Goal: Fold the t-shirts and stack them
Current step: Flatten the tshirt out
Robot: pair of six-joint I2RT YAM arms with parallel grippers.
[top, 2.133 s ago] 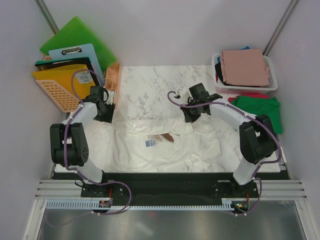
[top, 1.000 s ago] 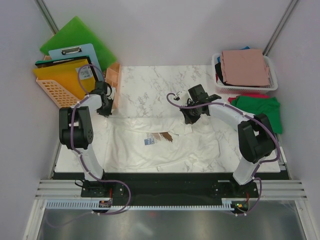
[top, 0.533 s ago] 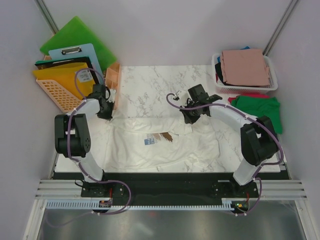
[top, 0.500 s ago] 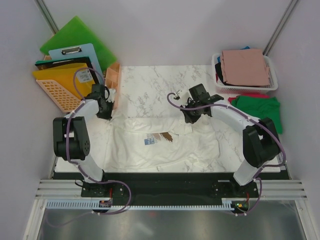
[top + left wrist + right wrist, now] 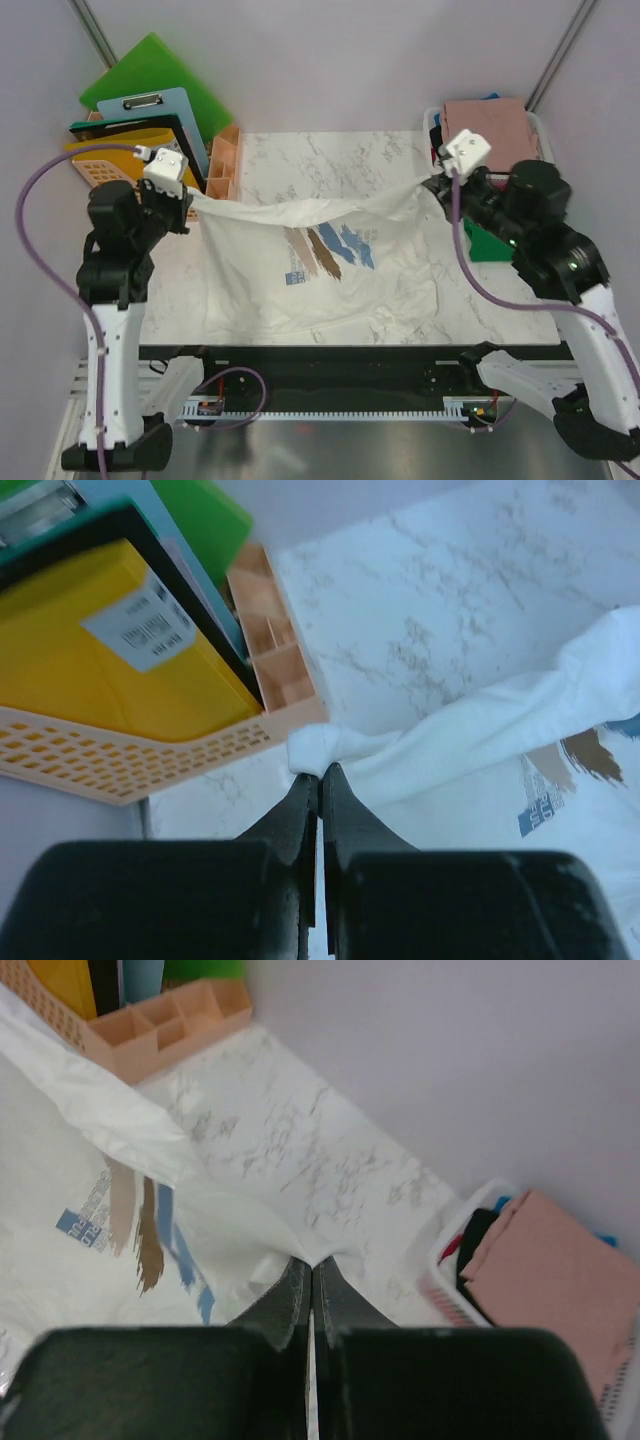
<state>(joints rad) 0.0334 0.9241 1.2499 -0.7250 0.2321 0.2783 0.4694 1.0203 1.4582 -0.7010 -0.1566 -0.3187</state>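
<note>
Aloft, left tool [image 5: 320, 772] and right tool [image 5: 311, 1262] clamp the cream-white t-shirt [image 5: 330, 260]; basket [image 5: 429, 120] holds dusty-pink t-shirt [image 5: 495, 118].

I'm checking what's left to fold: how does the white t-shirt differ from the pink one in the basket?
The white t-shirt is spread open, print showing; the pink t-shirt is folded flat. The white one hangs stretched between the left gripper and right gripper; the pink one lies untouched atop the pile in the basket. Both are cloth t-shirts.

We log, by the table [image 5: 330, 165]: t-shirt [image 5: 320, 270] over its middle; folder boards [image 5: 150, 75] rear-left; basket [image 5: 432, 128], holding folded t-shirts [image 5: 495, 125], rear-right.
</note>
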